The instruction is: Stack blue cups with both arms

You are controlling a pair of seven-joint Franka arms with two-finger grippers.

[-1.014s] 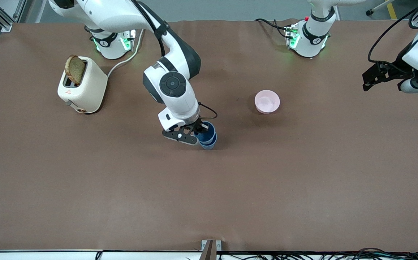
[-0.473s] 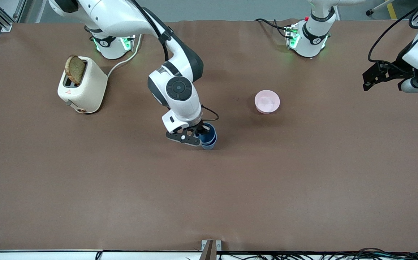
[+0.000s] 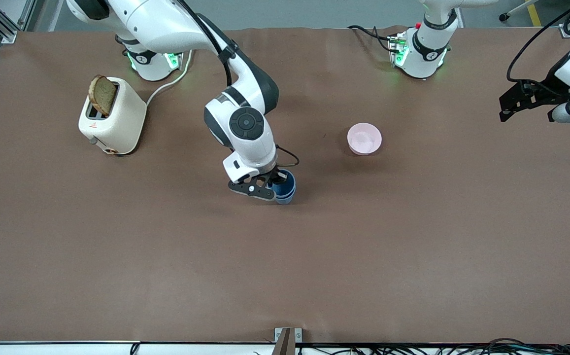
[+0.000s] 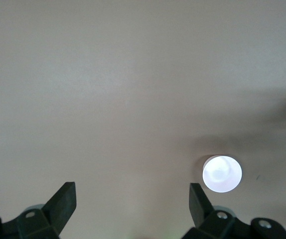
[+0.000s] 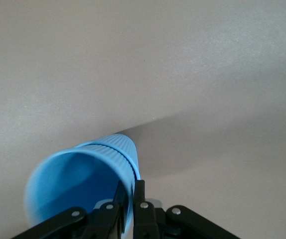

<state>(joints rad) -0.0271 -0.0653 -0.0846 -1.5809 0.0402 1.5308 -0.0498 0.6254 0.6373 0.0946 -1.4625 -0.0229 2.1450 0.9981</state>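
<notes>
Over the last second the right hand (image 3: 276, 186) has pushed the upper blue cup (image 3: 283, 183) further down into the lower blue cup (image 3: 285, 198), so less of the lower one shows beneath it now; to my eye the stack is all but seated and what remains is to let go. The right hand is still clenched on the upper cup's rim, one finger inside and one outside, as the right wrist view shows, with both cups directly under it on the tabletop (image 3: 363, 256). The left hand (image 3: 514, 103) has drifted a little higher at its own end of the tabletop and waits there, fingers spread wide and holding nothing. By count: two blue cups, nested; one pink bowl (image 3: 364, 138), well apart from the right hand toward the left arm's end; one cream toaster (image 3: 112, 121) with one slice of toast (image 3: 101, 94) sticking up.
</notes>
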